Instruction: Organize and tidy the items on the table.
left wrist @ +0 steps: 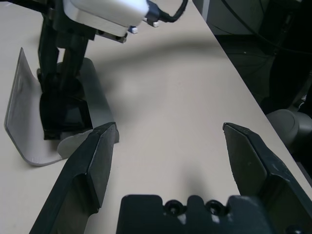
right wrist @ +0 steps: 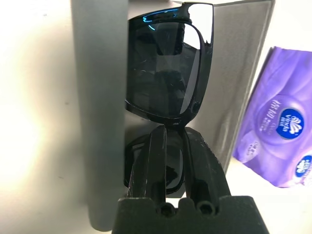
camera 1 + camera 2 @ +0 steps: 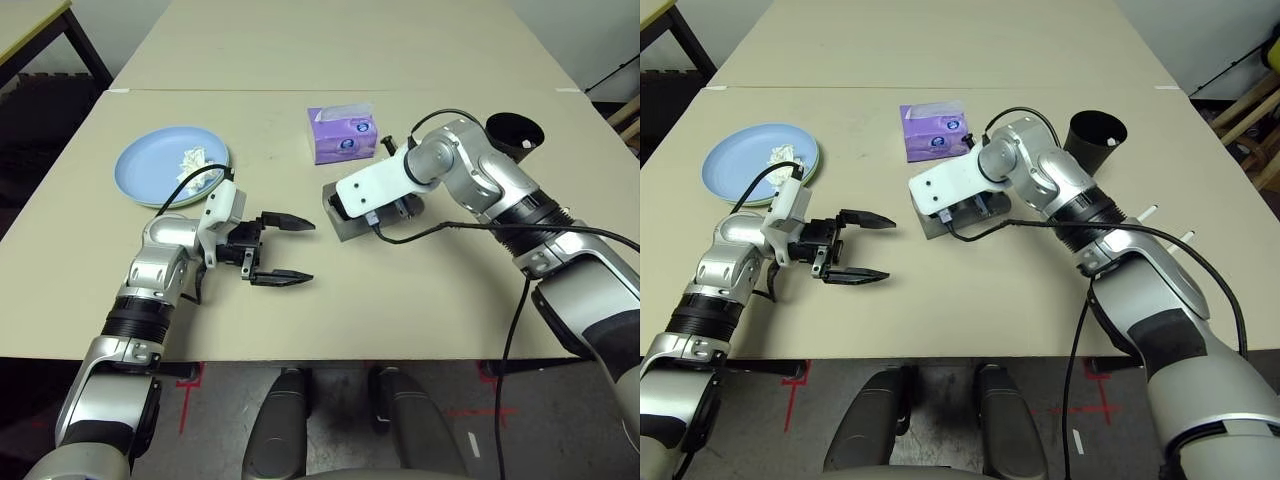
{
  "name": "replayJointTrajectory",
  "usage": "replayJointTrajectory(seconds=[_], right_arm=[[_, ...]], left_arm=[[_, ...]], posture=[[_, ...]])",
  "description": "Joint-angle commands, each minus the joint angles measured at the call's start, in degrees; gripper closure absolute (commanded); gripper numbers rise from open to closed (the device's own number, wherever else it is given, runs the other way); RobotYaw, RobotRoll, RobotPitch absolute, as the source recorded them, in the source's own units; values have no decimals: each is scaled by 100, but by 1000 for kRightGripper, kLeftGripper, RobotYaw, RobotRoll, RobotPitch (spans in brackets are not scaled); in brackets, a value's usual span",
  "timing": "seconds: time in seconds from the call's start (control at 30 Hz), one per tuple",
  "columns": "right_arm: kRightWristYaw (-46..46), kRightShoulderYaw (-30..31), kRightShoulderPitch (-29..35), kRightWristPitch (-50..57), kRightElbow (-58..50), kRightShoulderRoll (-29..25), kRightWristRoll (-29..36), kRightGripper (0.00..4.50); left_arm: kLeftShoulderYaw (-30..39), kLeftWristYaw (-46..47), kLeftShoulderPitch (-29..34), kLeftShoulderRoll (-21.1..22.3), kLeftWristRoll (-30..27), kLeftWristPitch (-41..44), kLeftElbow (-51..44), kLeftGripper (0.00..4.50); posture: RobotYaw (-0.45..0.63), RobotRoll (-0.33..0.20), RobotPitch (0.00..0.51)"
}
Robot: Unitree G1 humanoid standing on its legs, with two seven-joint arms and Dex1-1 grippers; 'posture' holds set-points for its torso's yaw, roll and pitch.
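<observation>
Inside the grey case [image 2: 234,78], I am pinching sunglasses [image 2: 163,63] with the right gripper [image 2: 170,161]; left gripper [image 3: 281,250] idling open; lens risking catching the wall, tipping it.

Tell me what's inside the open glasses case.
The black sunglasses sit in the open grey glasses case, pinched at the bridge by the right gripper. The fingers hide the lower lens, and the case floor beneath is covered.
</observation>
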Motion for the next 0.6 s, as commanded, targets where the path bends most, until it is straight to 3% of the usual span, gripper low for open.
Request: replayJointTrajectory(seconds=[0.03,0.6], right_arm=[[117,55,216,130,-279,-53,-15,4177],[227,95,58,50,-28,-37,-3,4177]], left_arm=[[-10,-10,46,20,34,9,-4,0],[-4,-9,91,61,33,2,-58,0]], posture=[[135,0,179],[147,0,176]])
